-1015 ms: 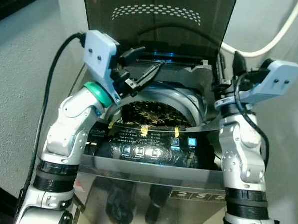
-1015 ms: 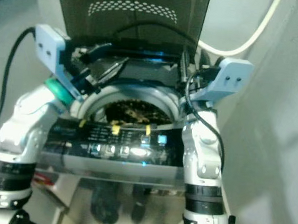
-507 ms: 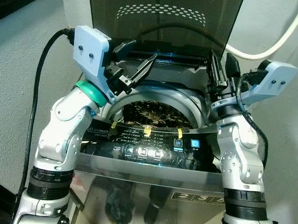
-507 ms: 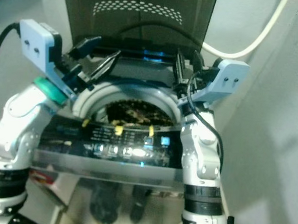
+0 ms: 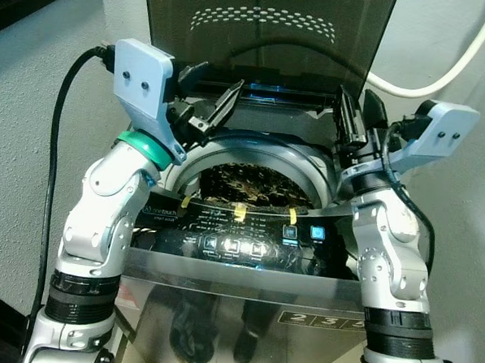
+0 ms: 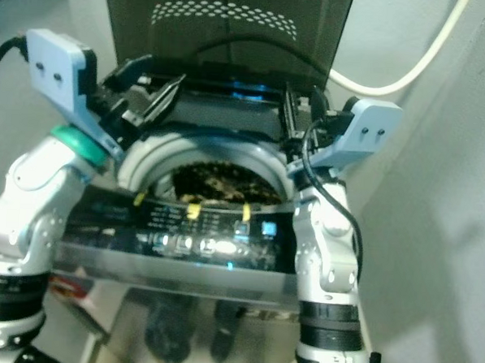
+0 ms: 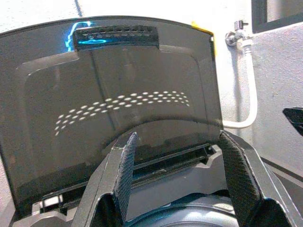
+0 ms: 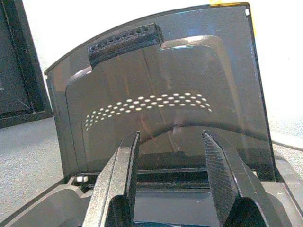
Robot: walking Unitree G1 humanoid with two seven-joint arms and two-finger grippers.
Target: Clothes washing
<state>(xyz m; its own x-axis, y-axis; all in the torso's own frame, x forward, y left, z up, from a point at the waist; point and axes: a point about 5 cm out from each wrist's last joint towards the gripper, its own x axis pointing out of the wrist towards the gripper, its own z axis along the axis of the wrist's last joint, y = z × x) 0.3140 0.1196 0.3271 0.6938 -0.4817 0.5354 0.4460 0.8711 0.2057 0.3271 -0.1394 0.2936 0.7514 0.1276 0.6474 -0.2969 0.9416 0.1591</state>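
While the lid (image 5: 266,36) stands up, both tools gape over laundry (image 5: 246,184)

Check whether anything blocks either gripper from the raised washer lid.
Nothing visible does. The left gripper and right gripper are both open, raised over the rim of the drum and facing the upright lid, with open space between fingers and lid. The dark laundry lies below in the drum.

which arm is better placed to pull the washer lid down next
Roughly even, slight edge to the left. Both the left gripper and right gripper are open, raised over the tub and facing the upright lid. The left sits a little higher, nearer the lid panel.
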